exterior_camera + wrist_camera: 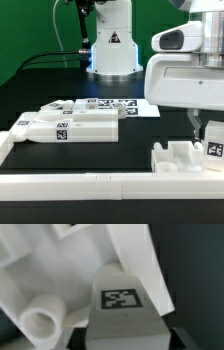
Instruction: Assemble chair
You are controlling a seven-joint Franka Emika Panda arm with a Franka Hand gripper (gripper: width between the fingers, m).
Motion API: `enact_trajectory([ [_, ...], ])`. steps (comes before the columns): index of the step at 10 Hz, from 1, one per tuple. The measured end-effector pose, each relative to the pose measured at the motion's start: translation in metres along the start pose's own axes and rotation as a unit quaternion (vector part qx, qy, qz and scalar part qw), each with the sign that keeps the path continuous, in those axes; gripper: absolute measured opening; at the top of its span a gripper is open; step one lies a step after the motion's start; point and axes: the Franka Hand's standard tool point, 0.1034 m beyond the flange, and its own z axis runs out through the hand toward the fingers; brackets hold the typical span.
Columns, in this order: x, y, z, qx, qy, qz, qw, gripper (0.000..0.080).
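Note:
In the wrist view my gripper [128,338] is shut on a white tagged chair bar [122,303]; the dark fingers [84,338] press its two sides. Behind the bar lies a larger white chair part [60,274] with a round socket [40,319]. In the exterior view the gripper [201,133] is low at the right, over a white blocky chair part [180,156], and the tagged piece [212,148] sits right at the fingers. Two flat tagged chair slabs [72,126] lie at the exterior view's left.
The marker board [118,103] lies flat behind the slabs. The robot base [112,50] stands at the back centre. A long plain white rail [90,186] edges the table's front and turns up along the left side. The table is black.

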Motion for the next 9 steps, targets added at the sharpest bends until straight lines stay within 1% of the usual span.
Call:
enact_trajectory([
  [2, 0.0025, 0.0065, 0.0005, 0.020, -0.009, 0.145, 0.989, 0.0284],
  [3, 0.0018, 0.0058, 0.0007, 0.019, -0.011, 0.152, 0.988, 0.0284],
  [6, 0.0021, 0.0079, 0.0006, 0.017, -0.017, 0.264, 0.964, 0.0284],
  [8, -0.0001, 0.0098, 0.0010, 0.024, -0.038, 0.435, 0.899, 0.0285],
  [9, -0.0008, 0.0101, 0.0008, 0.025, -0.041, 0.467, 0.883, 0.0285],
])
